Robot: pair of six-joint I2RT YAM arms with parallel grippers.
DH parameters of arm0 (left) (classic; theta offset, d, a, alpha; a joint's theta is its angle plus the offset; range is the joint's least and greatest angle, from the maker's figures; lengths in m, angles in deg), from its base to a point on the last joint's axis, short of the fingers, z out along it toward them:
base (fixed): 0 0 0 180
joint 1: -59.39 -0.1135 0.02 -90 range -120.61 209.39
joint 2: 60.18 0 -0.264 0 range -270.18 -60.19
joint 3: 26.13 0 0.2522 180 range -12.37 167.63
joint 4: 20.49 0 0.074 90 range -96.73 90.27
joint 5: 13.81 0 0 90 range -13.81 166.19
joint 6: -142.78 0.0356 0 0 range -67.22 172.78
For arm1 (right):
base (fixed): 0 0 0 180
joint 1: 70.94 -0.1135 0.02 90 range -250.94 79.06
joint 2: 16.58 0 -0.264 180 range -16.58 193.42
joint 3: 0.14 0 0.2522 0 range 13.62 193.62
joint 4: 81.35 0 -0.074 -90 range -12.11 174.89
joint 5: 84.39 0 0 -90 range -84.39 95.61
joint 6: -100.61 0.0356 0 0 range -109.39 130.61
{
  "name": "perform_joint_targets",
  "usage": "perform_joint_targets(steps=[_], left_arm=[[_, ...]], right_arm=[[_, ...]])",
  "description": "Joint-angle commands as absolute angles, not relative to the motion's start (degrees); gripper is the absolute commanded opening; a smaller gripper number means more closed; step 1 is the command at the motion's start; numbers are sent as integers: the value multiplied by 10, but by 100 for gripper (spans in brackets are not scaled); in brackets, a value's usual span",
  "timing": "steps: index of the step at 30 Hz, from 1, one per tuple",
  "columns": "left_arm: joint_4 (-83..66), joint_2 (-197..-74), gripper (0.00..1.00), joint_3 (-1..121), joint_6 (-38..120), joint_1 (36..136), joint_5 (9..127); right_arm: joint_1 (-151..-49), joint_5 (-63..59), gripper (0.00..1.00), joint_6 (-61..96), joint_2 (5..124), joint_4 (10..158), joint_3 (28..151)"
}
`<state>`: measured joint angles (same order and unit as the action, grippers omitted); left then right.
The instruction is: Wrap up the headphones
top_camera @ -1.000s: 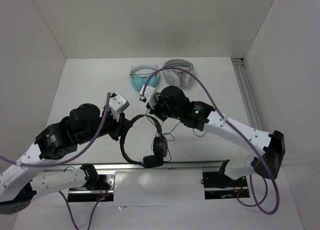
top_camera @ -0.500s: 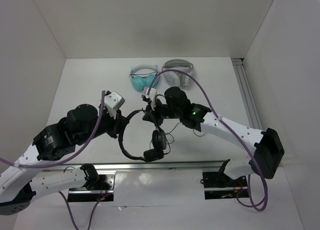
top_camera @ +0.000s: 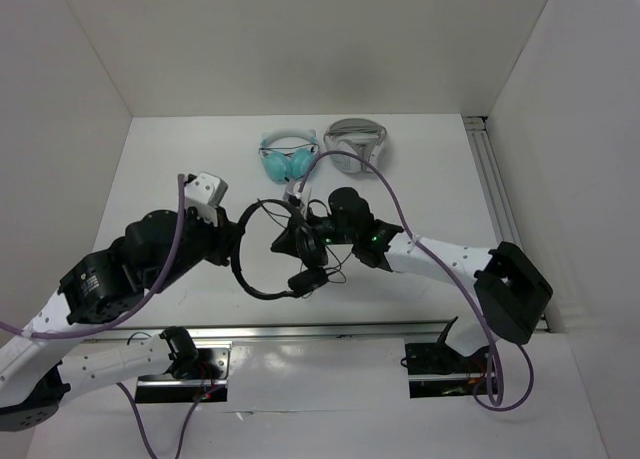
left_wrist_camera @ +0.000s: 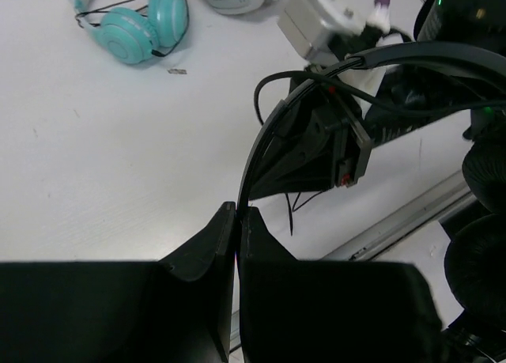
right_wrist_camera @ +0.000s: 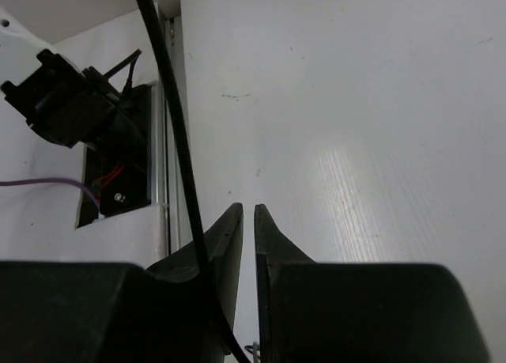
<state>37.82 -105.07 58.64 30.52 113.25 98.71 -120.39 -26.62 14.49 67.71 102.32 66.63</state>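
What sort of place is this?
Likely a lab test cell: white walls box in a white table, a metal rail runs along its near edge, and teal headphones and grey headphones lie at the back.

field note: no text, label, brand, number or sign legible in any view.
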Motion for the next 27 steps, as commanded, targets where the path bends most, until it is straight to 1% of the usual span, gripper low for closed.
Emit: perform_joint_targets(steps=[1,6,12,13,19,23,24,25,27], left_arm=[[339,-1031,0,622,250,1134,1053],[391,-1050,0,655,216,1134,1119],[482,-1091,0,720,130,1134,1205],[504,-1097,0,735,110,1134,1223],[540,-1134,0,784,98,1099,1234],[546,-1168,0,802,104,1064,1229],[546,-1168,0,802,111,1047,1222],[539,-1176,0,802,116,1037,1215],[526,-1181,0,796,142,1016,1201]], right_arm=[[-1198,-305,19,202,699,1162,634],[-1198,-311,19,243,724,1255,577],[-1210,-323,11,282,751,1352,524],[-1217,-323,11,289,759,1367,519],[-1240,-302,11,294,759,1389,472],[-1251,-281,3,294,740,1415,438],[-1257,-273,3,294,735,1415,426],[-1257,-265,1,289,718,1410,421],[-1277,-226,0,278,695,1375,413]])
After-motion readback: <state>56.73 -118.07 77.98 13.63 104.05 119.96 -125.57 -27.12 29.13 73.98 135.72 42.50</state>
